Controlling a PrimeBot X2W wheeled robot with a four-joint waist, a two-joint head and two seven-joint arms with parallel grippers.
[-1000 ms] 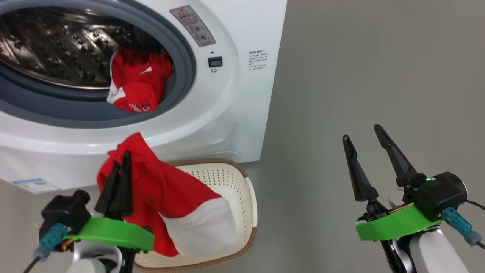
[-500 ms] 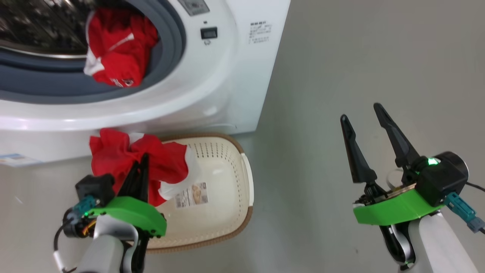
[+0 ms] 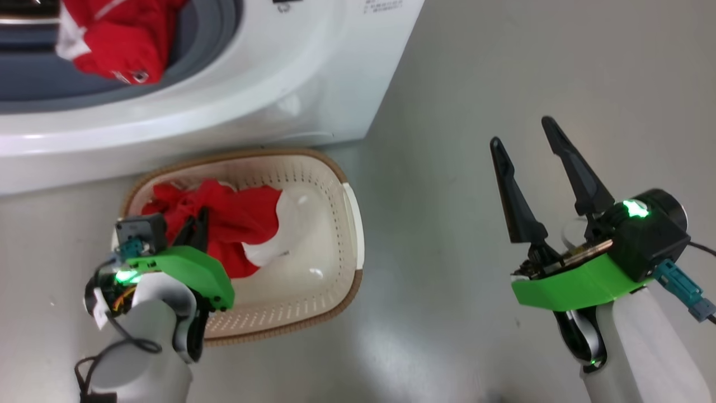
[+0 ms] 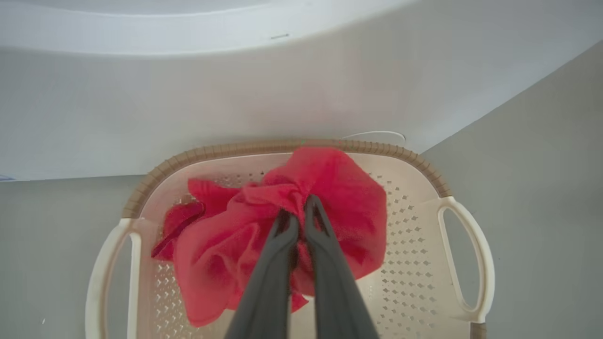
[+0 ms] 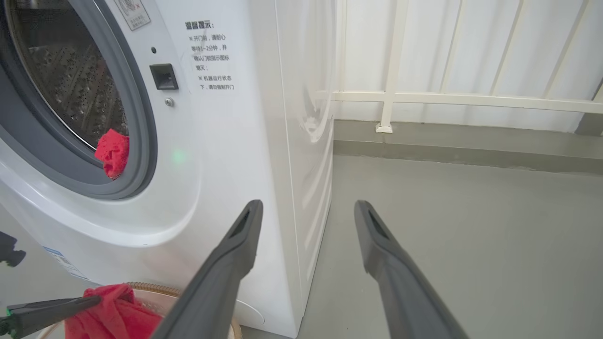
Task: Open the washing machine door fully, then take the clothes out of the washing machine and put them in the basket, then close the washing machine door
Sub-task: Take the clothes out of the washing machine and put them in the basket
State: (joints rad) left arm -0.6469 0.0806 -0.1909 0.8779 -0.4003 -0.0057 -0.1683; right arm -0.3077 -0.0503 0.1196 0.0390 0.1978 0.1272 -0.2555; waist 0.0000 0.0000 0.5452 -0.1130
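Observation:
My left gripper (image 3: 196,221) is shut on a red garment with a white band (image 3: 235,224) and holds it low inside the cream basket (image 3: 342,184), which stands on the floor against the washing machine (image 3: 251,84). In the left wrist view the fingers (image 4: 297,212) pinch the bunched red cloth (image 4: 339,197) over the basket's perforated base (image 4: 414,263). A second red garment (image 3: 112,45) lies in the machine's grey gasket opening, also seen as red cloth (image 5: 113,153). My right gripper (image 3: 521,131) hangs open and empty over the floor to the right. The washing machine door is out of view.
Bare grey floor (image 3: 475,67) spreads to the right of the machine and basket. In the right wrist view a white railing (image 5: 461,99) and a low kerb run along the back behind the machine's right side.
The head camera has tilted down. My left gripper has carried the red garment from above the basket's rim down into the basket. The right gripper stays open.

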